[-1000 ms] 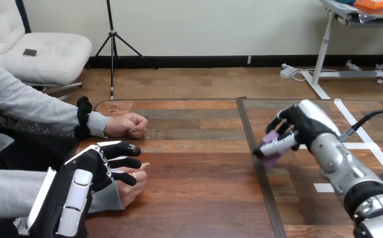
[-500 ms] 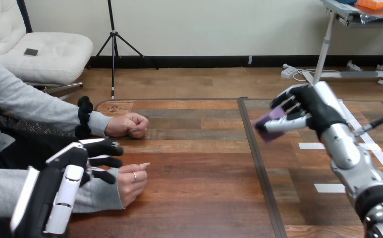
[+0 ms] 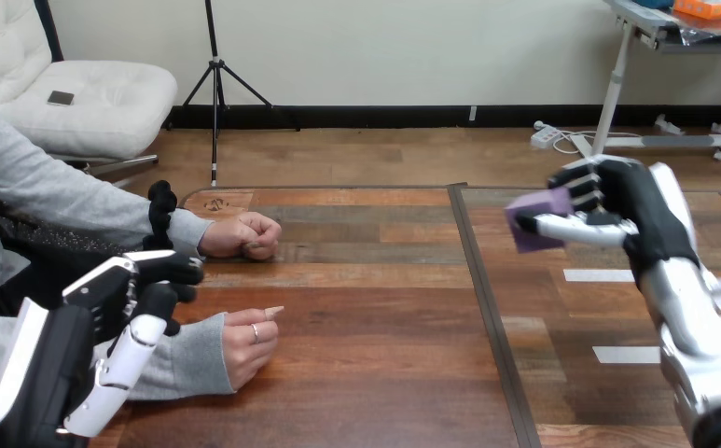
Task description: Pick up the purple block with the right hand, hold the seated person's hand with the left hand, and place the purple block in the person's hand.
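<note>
Head view, right hand: my robot's right hand point(image 3: 631, 201) hangs above the right part of the brown wooden tabletop point(image 3: 375, 364). It is closed in a pinch on the small, solid-looking purple block point(image 3: 533, 213).
Purple block: clear of the tabletop, at the leftward end of the right hand. It faces the person, which I judge suits a hand-over.
Left hand: my left hand point(image 3: 104, 308) sits at the lower left, over the grey sleeve point(image 3: 184, 359) behind the person's nearer hand point(image 3: 249, 347). I cannot tell whether it grips the wrist.
Person's nearer hand: resting on the tabletop, loosely curled, not yet opened to receive.
Person's farther hand: the person's farther hand point(image 3: 242, 235) is a fist on the tabletop, apart from both my hands.
Gap: the purple block and the person's nearer hand are well apart.
Next, as I judge: steady that wrist, then carry the block leftward.
</note>
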